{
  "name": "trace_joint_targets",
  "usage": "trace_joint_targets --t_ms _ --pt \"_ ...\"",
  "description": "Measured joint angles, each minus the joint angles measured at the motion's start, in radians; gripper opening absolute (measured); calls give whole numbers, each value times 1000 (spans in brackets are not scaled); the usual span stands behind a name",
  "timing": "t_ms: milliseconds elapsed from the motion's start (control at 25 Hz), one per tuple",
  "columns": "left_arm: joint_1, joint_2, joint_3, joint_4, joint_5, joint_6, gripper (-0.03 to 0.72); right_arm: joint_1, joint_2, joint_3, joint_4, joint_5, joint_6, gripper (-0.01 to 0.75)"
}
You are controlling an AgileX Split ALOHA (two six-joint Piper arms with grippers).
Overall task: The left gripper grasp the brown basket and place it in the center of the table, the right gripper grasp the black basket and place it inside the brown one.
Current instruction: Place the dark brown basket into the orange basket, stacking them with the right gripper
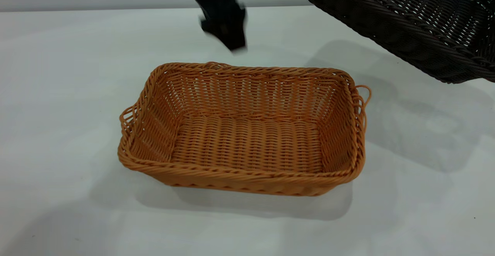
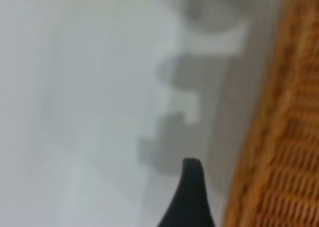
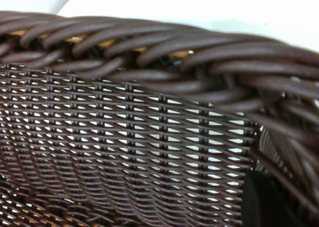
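Hanging tilted in the air at the far right, clear of the counter (image 1: 58, 132), the black basket (image 1: 406, 20) is on its way to the brown basket (image 1: 247, 132), which sits upright and empty at the middle of the counter with its long side to the camera. The step in hand appears to be the nesting. To do it well, the dark basket should be levelled, turned so its long side matches the brown one's, centred over the opening and lowered straight, since the two look close in size and a skewed rim would likely catch on the braided edge. The right hand (image 3: 261, 202) shows only as a dark shape against the black basket's inner wall in the right wrist view; judging by the lifted basket it is clamped on the rim, though the grip itself is hidden. The left hand (image 1: 224, 20) hovers blurred just beyond the brown basket's far rim, touching nothing; one finger tip (image 2: 192, 187) shows in its wrist view, and how wide it stands cannot be told.
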Motion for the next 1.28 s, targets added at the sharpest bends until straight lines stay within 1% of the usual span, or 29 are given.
trace_joint_targets --t_ms 160,240,360,440,520,680,800,920,1120,1280 --pt "131 -57 0 6 -2 -131 556 3 0 0 0 42 35 80" --pt "198 -65 0 6 -9 -184 551 23 -3 -2 -10 56 56 80" --pt "273 -65 0 4 -14 -251 550 94 -9 -20 -57 59 106 80" --pt "310 -65 0 -5 -19 -276 550 161 -10 -37 -104 66 160 80" --pt "338 -65 0 -5 -20 -280 549 248 -10 -60 -155 69 240 80" --pt "355 -65 0 -3 -20 -280 549 425 -10 -116 -289 57 429 80" --pt "355 -65 0 -6 -24 -280 549 543 -10 -143 -406 24 558 80" --pt "355 -65 0 -6 -51 -280 549 631 -9 -146 -490 -8 651 80" --pt "355 -65 0 -6 -71 -280 549 710 23 -149 -516 -42 718 80" --pt "355 -65 0 -7 -71 -280 549 731 81 -149 -514 -60 730 80"
